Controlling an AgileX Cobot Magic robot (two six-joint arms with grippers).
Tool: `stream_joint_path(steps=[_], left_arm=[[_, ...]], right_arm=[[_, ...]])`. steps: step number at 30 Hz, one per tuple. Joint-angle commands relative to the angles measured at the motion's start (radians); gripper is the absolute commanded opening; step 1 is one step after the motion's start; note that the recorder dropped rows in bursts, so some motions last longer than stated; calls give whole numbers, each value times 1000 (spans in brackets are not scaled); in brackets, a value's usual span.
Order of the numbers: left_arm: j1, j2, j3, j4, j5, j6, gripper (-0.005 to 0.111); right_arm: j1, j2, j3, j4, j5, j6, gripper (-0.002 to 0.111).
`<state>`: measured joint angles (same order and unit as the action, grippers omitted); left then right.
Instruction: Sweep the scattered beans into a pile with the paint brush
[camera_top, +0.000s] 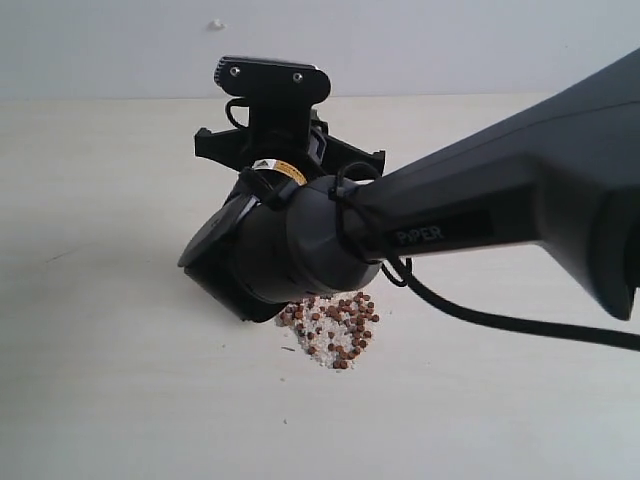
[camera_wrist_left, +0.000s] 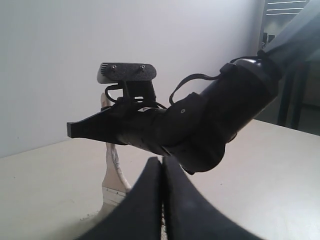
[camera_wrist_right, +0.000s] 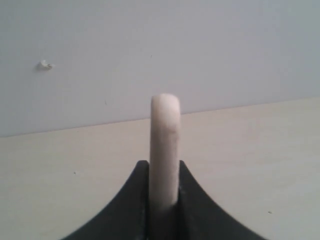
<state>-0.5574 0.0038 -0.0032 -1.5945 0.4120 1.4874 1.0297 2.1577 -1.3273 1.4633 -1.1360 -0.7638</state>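
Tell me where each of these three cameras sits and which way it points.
Exterior: raised, looking down at the pile; the right arm shows.
Left wrist: raised over the table, looking past shut left fingers at the right arm and paint brush.
Right wrist: faces the wall; right fingers clamp the brush.
Both wrist views share the brush.

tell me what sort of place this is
Probably a robotics lab bench: a bare pale tabletop, a plain white wall, and a Piper-marked arm holding a paint brush by the beans.
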Motion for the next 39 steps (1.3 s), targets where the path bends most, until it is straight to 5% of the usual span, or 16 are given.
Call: stream_joint_path(steps=[1, 7, 20, 39], left_arm=[[-1, -4, 3, -1, 1, 0, 0], [-1, -4, 3, -1, 1, 0, 0], [-1, -4, 3, -1, 1, 0, 0], [-1, -4, 3, -1, 1, 0, 0]], right_arm=[[30, -51, 3, -42, 6, 18, 0], [64, -74, 3, -175, 19, 128, 0], [-46, 63, 3, -275, 111, 412, 0], [-59, 65, 3, 23, 44, 171, 0]])
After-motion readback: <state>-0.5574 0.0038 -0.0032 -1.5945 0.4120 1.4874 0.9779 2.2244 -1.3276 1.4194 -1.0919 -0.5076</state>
